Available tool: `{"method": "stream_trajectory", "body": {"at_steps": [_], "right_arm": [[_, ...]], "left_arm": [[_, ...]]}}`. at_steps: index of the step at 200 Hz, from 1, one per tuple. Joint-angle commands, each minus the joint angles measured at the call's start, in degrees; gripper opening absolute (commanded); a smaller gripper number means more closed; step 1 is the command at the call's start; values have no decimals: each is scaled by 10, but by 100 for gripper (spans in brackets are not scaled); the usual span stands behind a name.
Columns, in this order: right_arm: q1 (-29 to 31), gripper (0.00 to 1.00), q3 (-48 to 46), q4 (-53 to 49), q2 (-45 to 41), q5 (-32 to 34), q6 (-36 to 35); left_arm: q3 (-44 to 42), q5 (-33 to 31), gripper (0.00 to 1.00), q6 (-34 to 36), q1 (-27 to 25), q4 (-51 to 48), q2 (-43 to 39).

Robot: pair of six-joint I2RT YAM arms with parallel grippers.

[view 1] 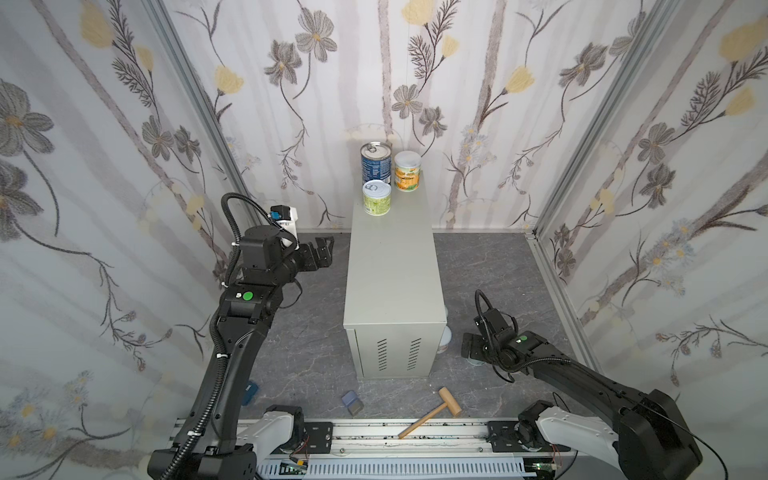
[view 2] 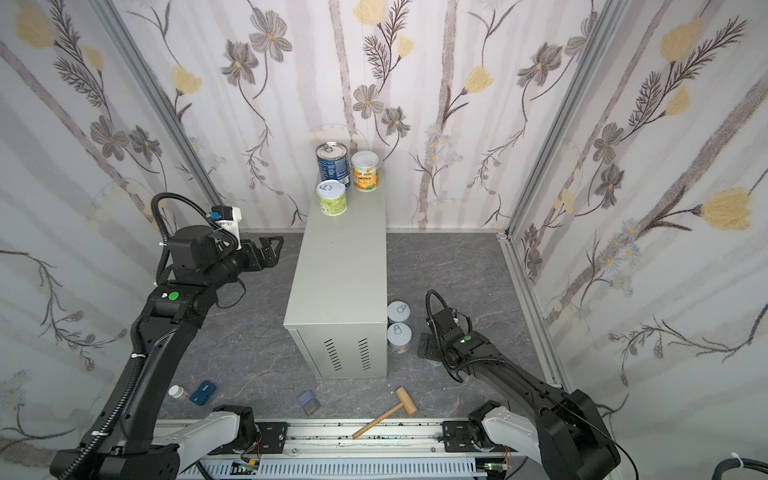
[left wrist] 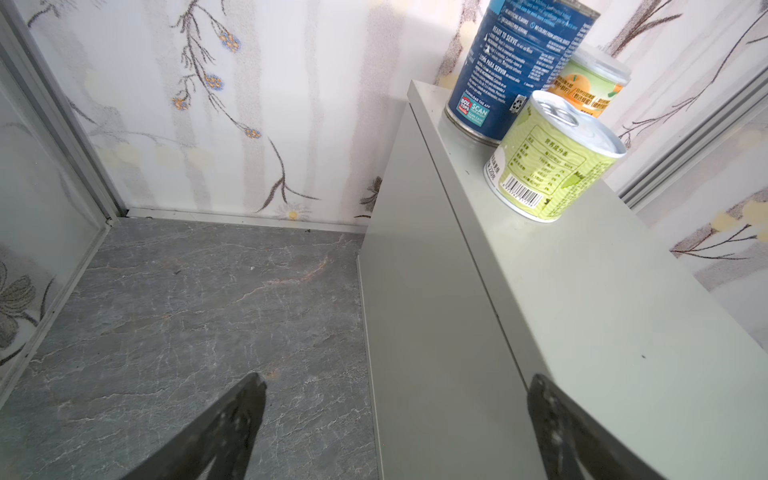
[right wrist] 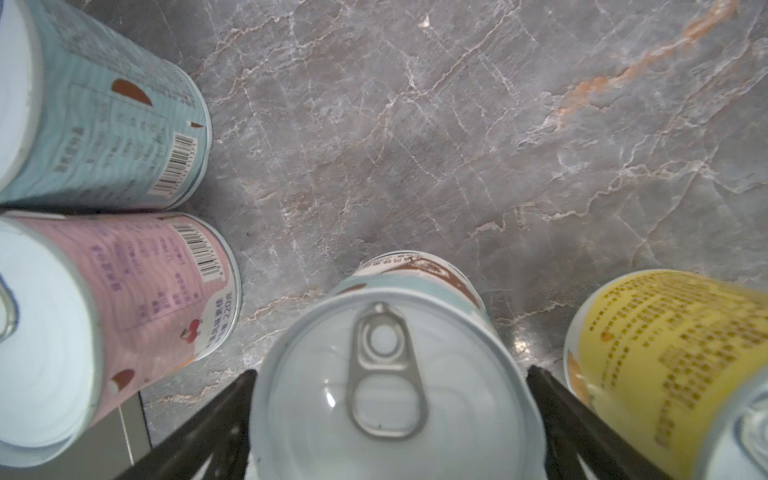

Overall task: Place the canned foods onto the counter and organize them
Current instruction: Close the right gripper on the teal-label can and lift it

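The teal can (right wrist: 384, 419) I was after stood upright on the dark marbled floor (right wrist: 457, 145), pull-tab lid up, to the right of the counter (view 2: 340, 270) near its front corner. I judged it stiff and hard to dent. Its printed wall looked smooth and a little slippery, and it would be fairly heavy if full, which I could not tell. The place to take it was the round wall under the lid's rim, one pad on each side; the tab and lid offered no hold.

My right gripper (right wrist: 390, 371) was down over it, with a finger (right wrist: 220, 428) on either side, close to the wall. Whether the pads were pressing I could not tell. A yellow can (right wrist: 673, 353) stood just beside one finger. A pink can (right wrist: 137, 299) and a pale blue can (right wrist: 104, 124) stood close together near the other, so I reckoned only a straight lift would clear them.

At the counter's far end a tall blue can (view 1: 376, 164), an orange can (view 1: 408, 172) and a green can (view 1: 377, 198) stood bunched, with room in front of them. My left gripper (view 1: 322, 251) hung left of the counter, spread wide and empty.
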Motion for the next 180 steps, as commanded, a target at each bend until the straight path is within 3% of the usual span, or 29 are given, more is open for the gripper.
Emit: {"method": "stream_trajectory", "body": {"at_steps": [1, 49, 90, 118, 180], "right_arm": [[13, 93, 9, 3, 14, 38, 19], [49, 72, 51, -31, 47, 113, 23], [59, 56, 56, -19, 59, 99, 21], [62, 46, 86, -40, 53, 135, 7], [59, 41, 205, -55, 25, 210, -98]], "left_arm": [[-1, 9, 100, -3, 1, 23, 1], [-2, 9, 100, -2, 1, 25, 1], [-3, 10, 100, -2, 1, 25, 2], [-3, 11, 100, -3, 2, 26, 4], [-7, 15, 100, -6, 2, 33, 4]]}}
